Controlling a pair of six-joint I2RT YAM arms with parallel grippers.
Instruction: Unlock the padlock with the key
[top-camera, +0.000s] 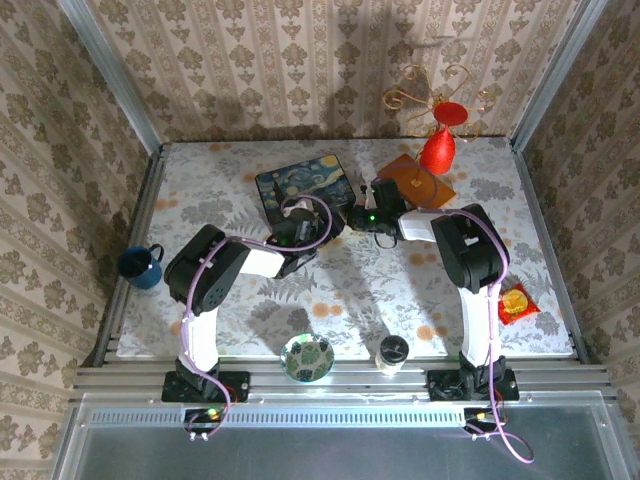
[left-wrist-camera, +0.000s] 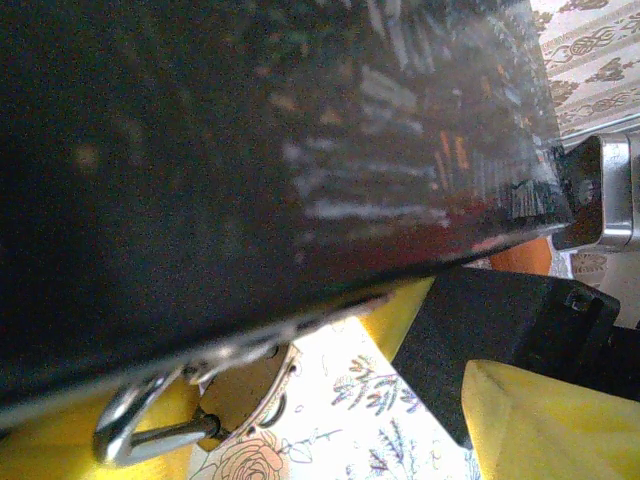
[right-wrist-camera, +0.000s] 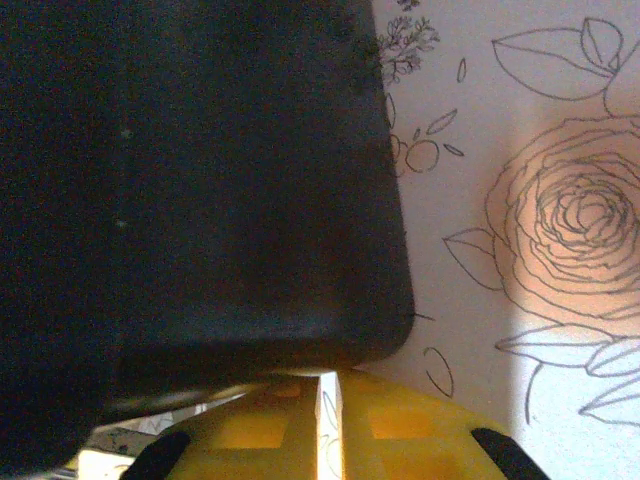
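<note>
The brass padlock (left-wrist-camera: 238, 385) lies on the flowered cloth against the bottom edge of the dark starry-painted box (top-camera: 300, 188), with its silvery shackle (left-wrist-camera: 135, 432) resting by my left finger. My left gripper (left-wrist-camera: 300, 425) is at the box's front edge (top-camera: 297, 238) and stands open, its yellow fingers (left-wrist-camera: 545, 420) wide apart around the padlock. My right gripper (top-camera: 356, 216) is at the box's right corner. Its yellow pads (right-wrist-camera: 400, 425) are nearly together with only a thin slit between them, under the box (right-wrist-camera: 200, 180). I cannot make out the key.
A blue mug (top-camera: 141, 266) stands at the table's left edge. A red figurine (top-camera: 438, 150) and an orange card (top-camera: 415, 182) are at the back right. A round tin (top-camera: 307, 357), a lidded cup (top-camera: 392, 352) and a red packet (top-camera: 516, 303) lie near the front.
</note>
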